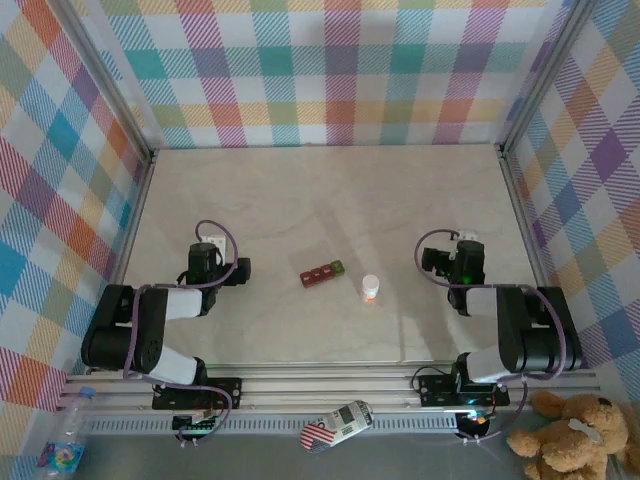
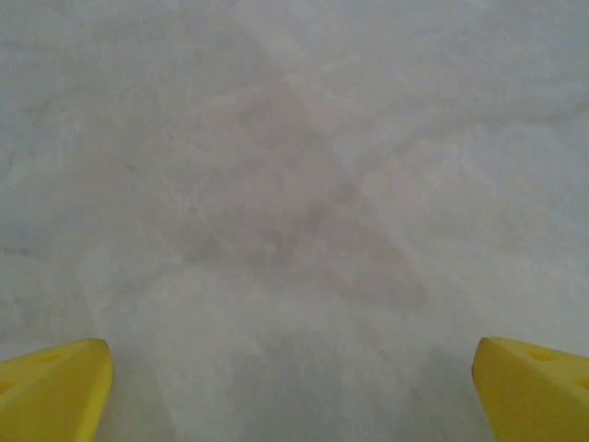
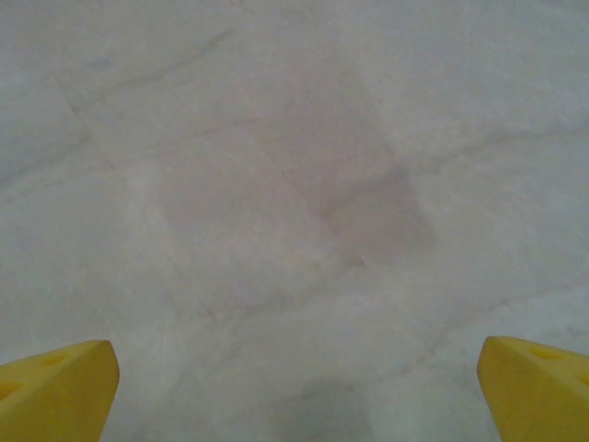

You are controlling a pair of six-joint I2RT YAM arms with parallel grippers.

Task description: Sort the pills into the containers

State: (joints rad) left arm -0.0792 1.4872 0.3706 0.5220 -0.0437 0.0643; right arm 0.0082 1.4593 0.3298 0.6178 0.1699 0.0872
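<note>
Where the pale marbled surface (image 1: 330, 190) spreads between the checked cloth walls (image 1: 330, 70), the left hand (image 1: 212, 252) and the right hand (image 1: 463, 255) hang over it wide open, each gripping nothing. Their yellow fingertips (image 2: 55, 391) stand far apart. Between the two hands lies the short row of joined plastic containers (image 1: 322, 272), three dark red and one green, the green end towards the right. Near that end stands a small white bottle (image 1: 370, 289) with an orange lower part, not touching the row.

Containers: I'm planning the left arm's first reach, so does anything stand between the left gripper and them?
Nothing visible. Bare table lies between the left gripper and the containers; the white bottle stands beyond them, to their right.
</note>
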